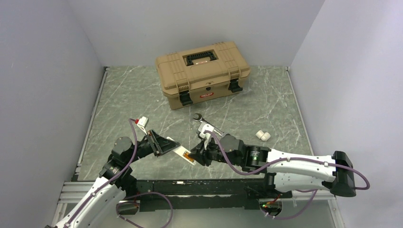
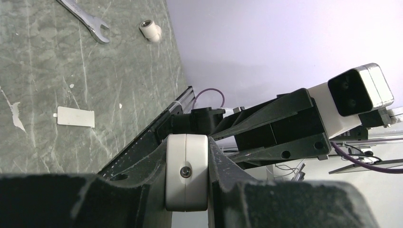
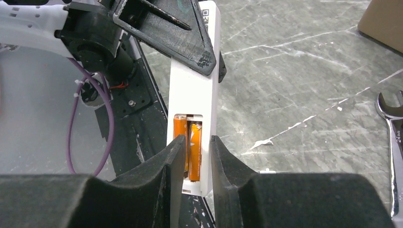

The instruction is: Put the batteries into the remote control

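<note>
The remote control (image 1: 182, 153) is a slim white bar held above the table, its orange-brown recess facing up. My left gripper (image 1: 166, 145) is shut on one end of it; that white end (image 2: 186, 171) sits pinched between the black fingers (image 2: 228, 180). In the right wrist view the remote control (image 3: 192, 95) runs away from me, with two orange batteries (image 3: 195, 145) lying side by side in its recess. My right gripper (image 3: 197, 141) is in front of that recess with a gap between its fingers and pinches nothing.
A tan toolbox (image 1: 202, 73) stands at the back. A steel wrench (image 1: 204, 124) lies just beyond the right gripper, and a white pipe fitting (image 1: 263, 136) sits to the right. A small white flat cover (image 2: 75, 117) lies on the tabletop.
</note>
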Action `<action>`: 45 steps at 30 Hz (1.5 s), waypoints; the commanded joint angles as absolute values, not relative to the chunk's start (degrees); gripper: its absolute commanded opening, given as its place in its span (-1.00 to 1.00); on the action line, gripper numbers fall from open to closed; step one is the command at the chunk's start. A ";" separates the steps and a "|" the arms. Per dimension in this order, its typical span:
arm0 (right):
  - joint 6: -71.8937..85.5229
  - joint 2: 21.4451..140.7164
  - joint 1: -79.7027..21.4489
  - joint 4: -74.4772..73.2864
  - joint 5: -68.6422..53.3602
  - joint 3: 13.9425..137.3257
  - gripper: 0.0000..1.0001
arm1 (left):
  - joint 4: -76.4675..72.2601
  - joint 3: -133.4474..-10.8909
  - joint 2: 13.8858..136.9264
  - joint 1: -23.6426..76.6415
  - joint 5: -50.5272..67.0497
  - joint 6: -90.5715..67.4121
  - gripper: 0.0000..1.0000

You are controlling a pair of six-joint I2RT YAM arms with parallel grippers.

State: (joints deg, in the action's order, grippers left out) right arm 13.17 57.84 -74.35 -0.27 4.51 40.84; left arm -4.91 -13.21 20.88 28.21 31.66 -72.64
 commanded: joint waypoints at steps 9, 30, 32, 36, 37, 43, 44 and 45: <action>13.13 51.50 -74.27 2.50 7.73 39.48 -0.33 | -8.40 -13.75 21.41 28.21 33.94 -72.42 -1.00; -6.92 40.67 -74.26 6.63 -9.47 33.33 0.20 | -6.58 -15.27 28.18 28.21 46.89 -64.97 -1.00; -9.02 41.37 -74.31 6.87 -9.81 33.36 0.19 | -6.75 -15.33 28.60 28.19 47.51 -64.90 -1.00; -14.70 42.97 -74.29 5.88 -14.70 34.15 0.18 | -8.72 -14.83 28.67 28.21 48.34 -65.85 -1.00; -15.66 43.24 -74.24 5.96 -16.59 34.44 0.15 | -9.01 -14.69 28.79 28.17 48.67 -65.99 -1.00; -22.07 44.80 -74.35 9.62 -28.71 33.57 0.06 | -12.37 -13.92 29.93 28.30 51.14 -66.78 -1.00; -22.62 45.54 -74.23 9.91 -28.99 33.76 0.00 | -12.63 -13.94 30.13 28.38 51.51 -66.74 -1.00; -22.91 46.31 -74.26 10.42 -29.01 33.89 -0.06 | -12.65 -14.11 30.30 28.42 51.69 -66.67 -1.00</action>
State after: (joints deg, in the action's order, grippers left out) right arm -17.61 44.51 -74.28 5.06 -21.93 33.26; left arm -7.53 -13.21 29.80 28.23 48.60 -66.67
